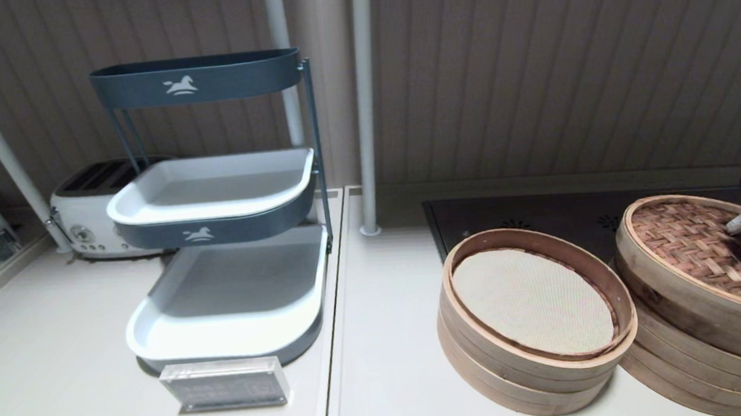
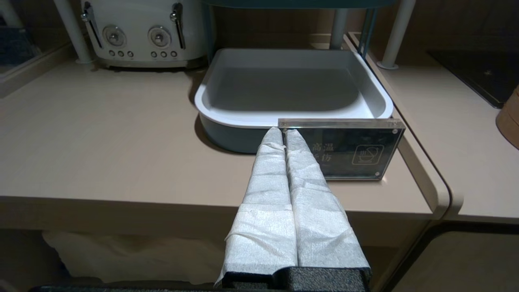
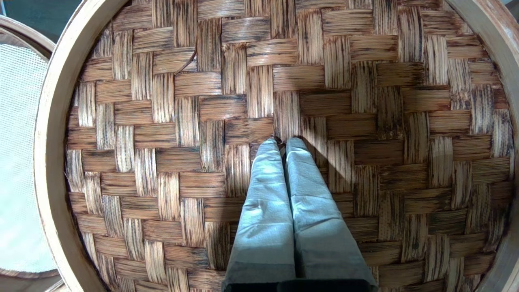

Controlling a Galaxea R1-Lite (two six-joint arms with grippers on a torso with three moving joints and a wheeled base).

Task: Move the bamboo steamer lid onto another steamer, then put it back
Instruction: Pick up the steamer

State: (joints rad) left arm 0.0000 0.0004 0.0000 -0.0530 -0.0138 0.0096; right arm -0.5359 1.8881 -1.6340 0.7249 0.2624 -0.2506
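Note:
The bamboo steamer lid (image 1: 690, 242), reddish-brown weave in a pale bentwood rim, lies slightly askew on top of another steamer (image 1: 686, 348), a stack of pale rings at the far right. My right gripper (image 1: 736, 227) is at the lid's centre. In the right wrist view the lid (image 3: 365, 81) fills the picture and the gripper (image 3: 280, 141) is shut, its wrapped tips pinching the small dark loop. Any darker lid underneath is hidden. My left gripper (image 2: 283, 132) is shut and empty, parked off the counter's front edge, out of the head view.
Left of the lidded stack stands an uncovered steamer (image 1: 542, 366) with a cream cloth liner. A black hob (image 1: 543, 217) lies behind both. A tiered tray rack (image 1: 210, 181), a toaster (image 1: 87, 223) and an acrylic sign (image 1: 225, 383) occupy the left counter.

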